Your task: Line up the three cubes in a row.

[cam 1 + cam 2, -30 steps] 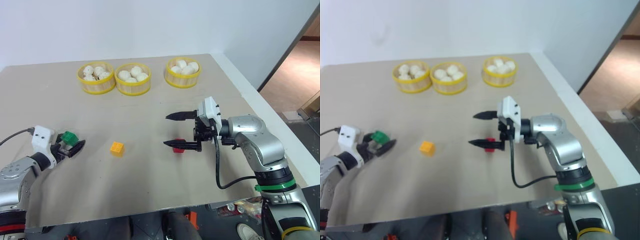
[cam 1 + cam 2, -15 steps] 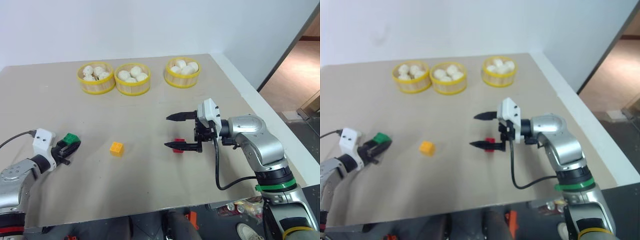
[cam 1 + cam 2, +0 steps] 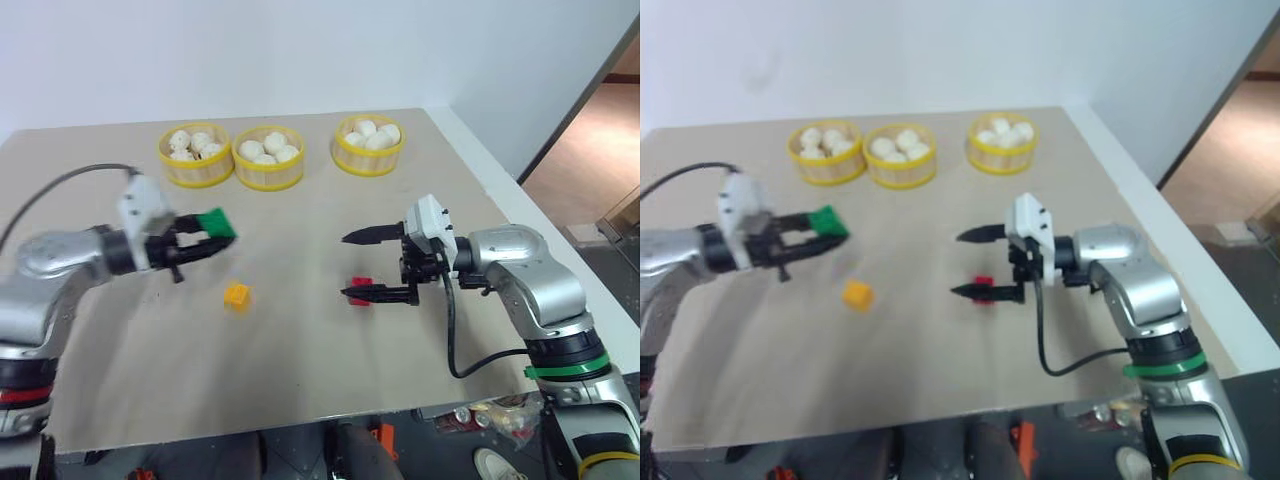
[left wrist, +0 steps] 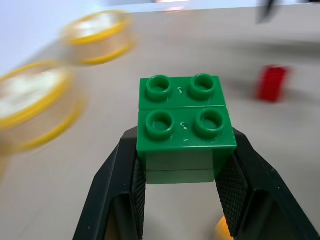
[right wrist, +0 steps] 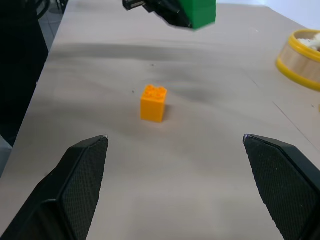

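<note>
Beige desk (image 3: 300, 380) spans most of the head view; three yellow-rimmed round baskets of white buns (image 3: 267, 158) sit along the upper centre, out of play.

Left claw (image 3: 205, 235), left of centre, is clamped on the green studded plastic cube (image 3: 213, 222), held clear above the desk; in the wrist view both pads pinch its side faces, studs up. Right claw (image 3: 358, 265), right of centre, is spread wide and empty, its lower finger just beside the small red studded cube (image 3: 360, 289), which sits on the desk.

Yellow-orange studded cube (image 3: 236, 294) sits mid-frame, below and right of the green one, well apart from the red.

My read: I'm in the carry step. Red and orange already define a rough line across the frame, so I'd set green on that line, between the orange one and the red. Lower it square, studs up, and release only once it's flat on the desk. Keep the right claw parked so it doesn't nudge red.
</note>
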